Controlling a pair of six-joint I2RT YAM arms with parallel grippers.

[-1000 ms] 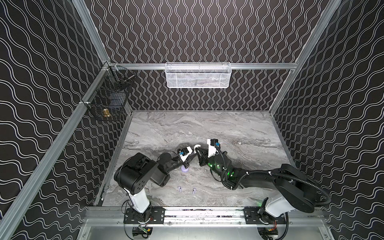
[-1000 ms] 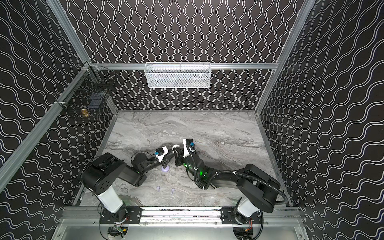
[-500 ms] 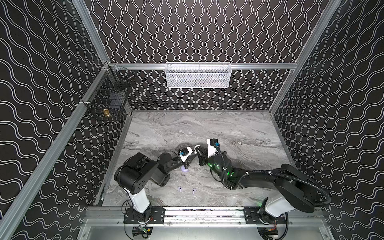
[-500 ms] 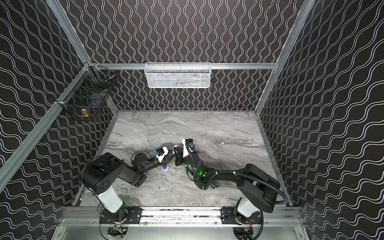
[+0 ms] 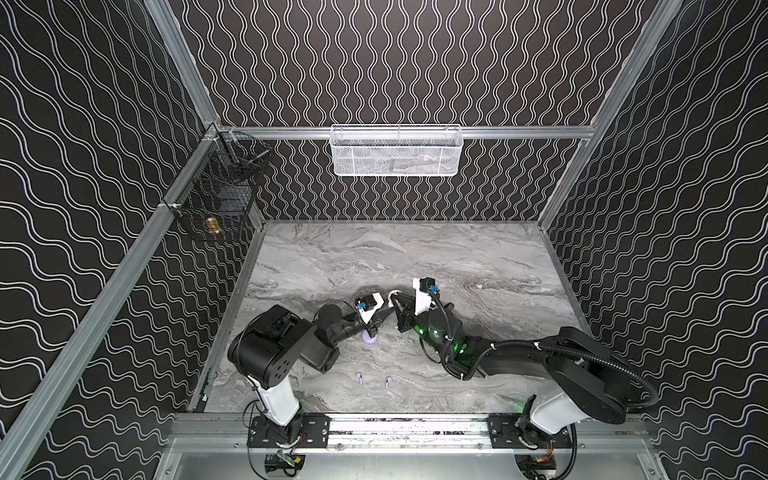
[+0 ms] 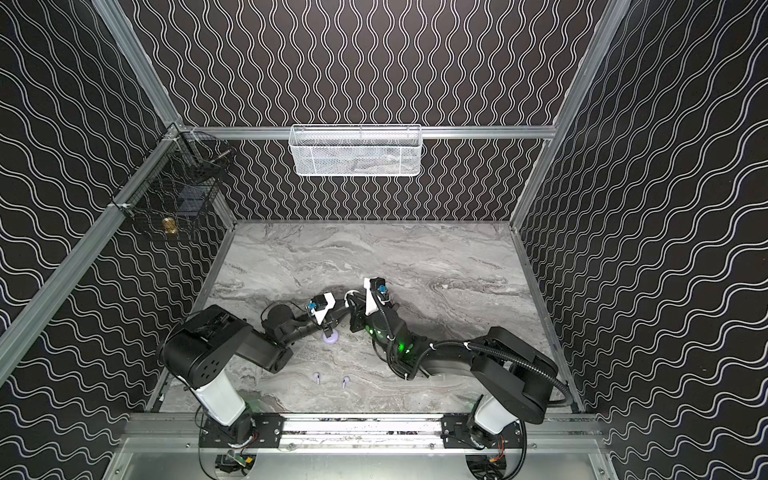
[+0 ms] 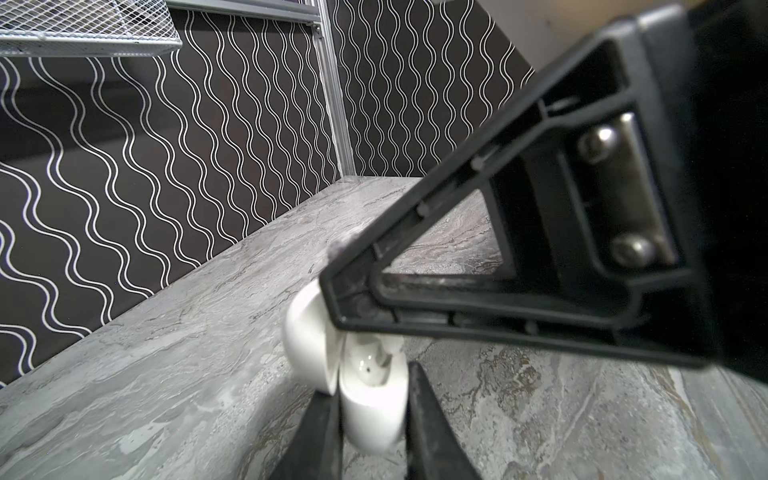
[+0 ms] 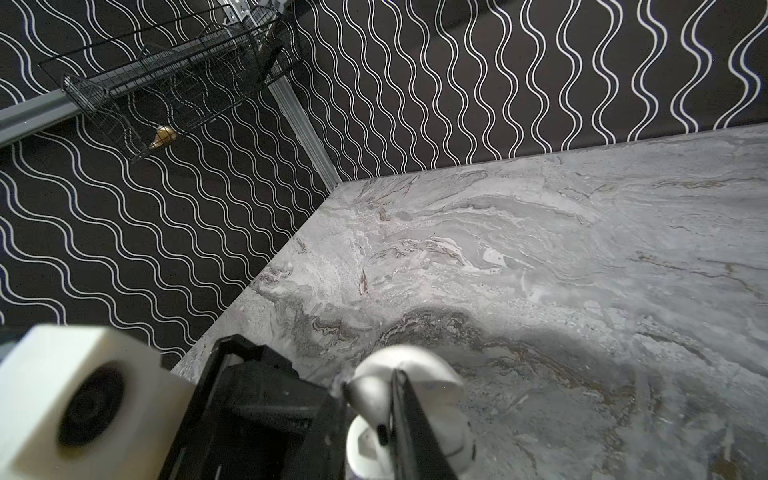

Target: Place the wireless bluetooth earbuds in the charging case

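Where both arms meet: near the middle of the marble table, both held low.
Left arm: reaches right and slightly far, wrist low.
Left gripper: fingers clamp the base of the white charging case, lid hinged open.
Right arm: lies low, forearm running left.
Right gripper: fingers partly closed, tip at the open lid; anything between them cannot be told.
Lavender case: on the table just under the left wrist.
Lavender earbuds: two, lying at the near side, apart from both grippers.
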